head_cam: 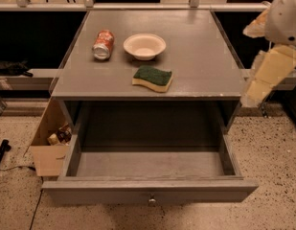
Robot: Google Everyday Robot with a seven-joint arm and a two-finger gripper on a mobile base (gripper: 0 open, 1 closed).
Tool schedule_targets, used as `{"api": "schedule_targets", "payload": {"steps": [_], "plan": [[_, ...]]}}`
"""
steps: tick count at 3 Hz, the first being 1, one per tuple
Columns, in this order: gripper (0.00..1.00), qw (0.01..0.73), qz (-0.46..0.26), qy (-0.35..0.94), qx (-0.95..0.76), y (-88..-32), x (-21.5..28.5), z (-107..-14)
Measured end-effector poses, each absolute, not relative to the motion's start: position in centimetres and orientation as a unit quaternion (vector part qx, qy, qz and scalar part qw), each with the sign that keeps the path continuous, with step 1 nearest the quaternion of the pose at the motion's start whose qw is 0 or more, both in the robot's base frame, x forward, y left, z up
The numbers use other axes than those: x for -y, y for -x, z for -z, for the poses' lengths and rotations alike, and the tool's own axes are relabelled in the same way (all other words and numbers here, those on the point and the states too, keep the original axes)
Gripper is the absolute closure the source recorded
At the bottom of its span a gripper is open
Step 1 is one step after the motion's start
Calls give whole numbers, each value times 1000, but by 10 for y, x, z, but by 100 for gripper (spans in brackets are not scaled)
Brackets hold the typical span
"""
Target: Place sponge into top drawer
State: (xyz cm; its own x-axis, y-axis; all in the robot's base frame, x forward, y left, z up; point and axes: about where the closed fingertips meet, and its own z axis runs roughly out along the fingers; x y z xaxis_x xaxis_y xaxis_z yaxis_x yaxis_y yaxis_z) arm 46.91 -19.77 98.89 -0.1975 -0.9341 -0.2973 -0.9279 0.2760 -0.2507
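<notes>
the wavy green-and-yellow sponge (153,77) lies near the front edge of the grey counter (205,56), long side left to right, above the open grey top drawer (114,190). the pale robot hand (269,75) hangs past the right edge, so the sponge is to its left. the hand is open.

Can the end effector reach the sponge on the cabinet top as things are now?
Probably yes. The end effector hangs off the right edge of the cabinet top. The sponge lies near the front edge, apart from the bowl and can, with nothing over it.
</notes>
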Motion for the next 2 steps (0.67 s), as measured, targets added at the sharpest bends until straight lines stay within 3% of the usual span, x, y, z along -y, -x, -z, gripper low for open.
{"api": "schedule_targets", "payload": {"steps": [2], "plan": [[0,270,-101,528,-799,-544,168,-984]]}}
